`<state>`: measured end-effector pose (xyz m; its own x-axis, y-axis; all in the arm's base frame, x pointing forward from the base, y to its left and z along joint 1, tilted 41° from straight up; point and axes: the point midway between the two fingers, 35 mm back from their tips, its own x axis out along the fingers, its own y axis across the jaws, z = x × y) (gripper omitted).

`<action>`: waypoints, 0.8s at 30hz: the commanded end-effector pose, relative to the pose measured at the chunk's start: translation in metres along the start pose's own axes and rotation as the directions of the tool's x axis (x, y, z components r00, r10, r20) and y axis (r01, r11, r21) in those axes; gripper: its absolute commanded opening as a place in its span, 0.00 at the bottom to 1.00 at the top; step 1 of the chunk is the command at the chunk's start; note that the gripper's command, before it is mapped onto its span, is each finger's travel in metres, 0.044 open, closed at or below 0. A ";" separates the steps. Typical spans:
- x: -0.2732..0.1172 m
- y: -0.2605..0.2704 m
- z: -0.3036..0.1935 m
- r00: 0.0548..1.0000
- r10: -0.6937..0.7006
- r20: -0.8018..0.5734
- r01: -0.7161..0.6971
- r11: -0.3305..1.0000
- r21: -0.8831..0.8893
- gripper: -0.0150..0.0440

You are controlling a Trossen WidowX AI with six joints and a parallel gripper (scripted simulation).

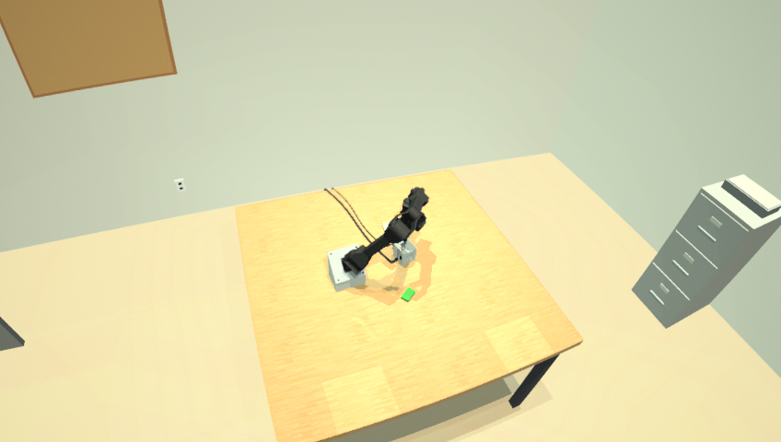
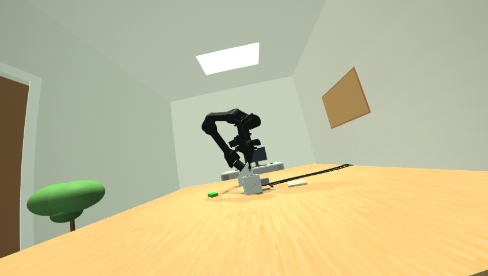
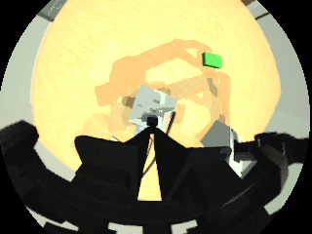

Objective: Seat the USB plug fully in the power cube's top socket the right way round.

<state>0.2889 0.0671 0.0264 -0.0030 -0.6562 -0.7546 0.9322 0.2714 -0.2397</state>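
Note:
The power cube (image 1: 405, 255) (image 2: 252, 184) (image 3: 141, 99) is a light grey box standing on the table, with socket slots on its faces. My gripper (image 2: 249, 165) (image 3: 152, 131) points down over it, shut on the USB plug (image 3: 152, 120), a small dark body at the fingertips. In the exterior view the plug is upright just above the cube's top face; whether its tip touches the socket is too small to tell. The wrist view shows the cube turned at an angle to the fingers. The top socket is partly hidden by plug and fingers, and the plug's way round cannot be made out.
A green block (image 1: 408, 294) (image 2: 212, 194) (image 3: 213, 59) lies near the cube. Two dark cables (image 1: 350, 215) (image 2: 308, 176) run from the cube's side to the table's back edge. A pale flat pad (image 2: 297, 183) lies beyond the cube. The arm's grey base (image 1: 346, 267) stands beside it.

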 end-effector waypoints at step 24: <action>0.000 0.000 0.000 1.000 0.001 -0.003 0.000 0.971 0.241 0.25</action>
<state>0.2888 0.0668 0.0263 -0.0038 -0.6567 -0.7542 0.9920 0.0928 -0.0858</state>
